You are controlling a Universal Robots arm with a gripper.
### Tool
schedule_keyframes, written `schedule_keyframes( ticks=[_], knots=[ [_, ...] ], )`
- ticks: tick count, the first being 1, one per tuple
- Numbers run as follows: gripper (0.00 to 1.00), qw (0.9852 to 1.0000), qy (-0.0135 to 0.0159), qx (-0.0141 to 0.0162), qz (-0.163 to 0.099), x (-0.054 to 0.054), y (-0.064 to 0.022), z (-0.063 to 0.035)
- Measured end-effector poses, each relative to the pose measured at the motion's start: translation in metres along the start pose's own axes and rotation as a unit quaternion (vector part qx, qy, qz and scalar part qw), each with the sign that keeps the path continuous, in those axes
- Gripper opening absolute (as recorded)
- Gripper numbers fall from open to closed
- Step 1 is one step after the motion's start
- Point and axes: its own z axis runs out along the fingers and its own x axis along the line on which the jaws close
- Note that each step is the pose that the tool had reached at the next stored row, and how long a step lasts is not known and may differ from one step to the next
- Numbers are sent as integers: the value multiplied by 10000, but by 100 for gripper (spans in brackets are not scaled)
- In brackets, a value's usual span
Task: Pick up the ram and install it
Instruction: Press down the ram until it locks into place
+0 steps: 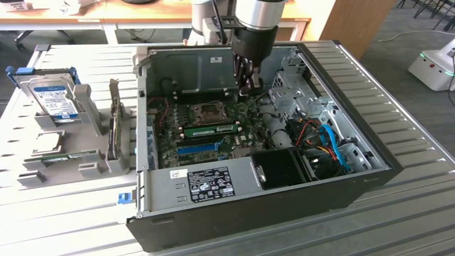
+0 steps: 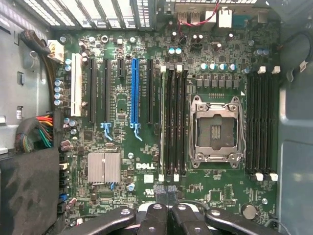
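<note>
On the table (image 1: 64, 213), my tool (image 1: 246, 88) hung closed and empty near the slotted ram (image 1: 213, 129); I feared a skewed press cracking it.

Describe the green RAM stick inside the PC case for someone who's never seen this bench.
Look into the open black tower case and find the square CPU socket on the motherboard. Between it and the blue expansion slot runs a bank of memory slots; the ram is the only green strip standing there, its neighbours being empty black slots.
</note>
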Motion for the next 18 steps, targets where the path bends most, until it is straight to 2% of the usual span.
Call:
schedule_keyframes(
  ticks=[18],
  knots=[
    [10, 10000, -1, 1, 0, 0, -1, 226]
  ],
)
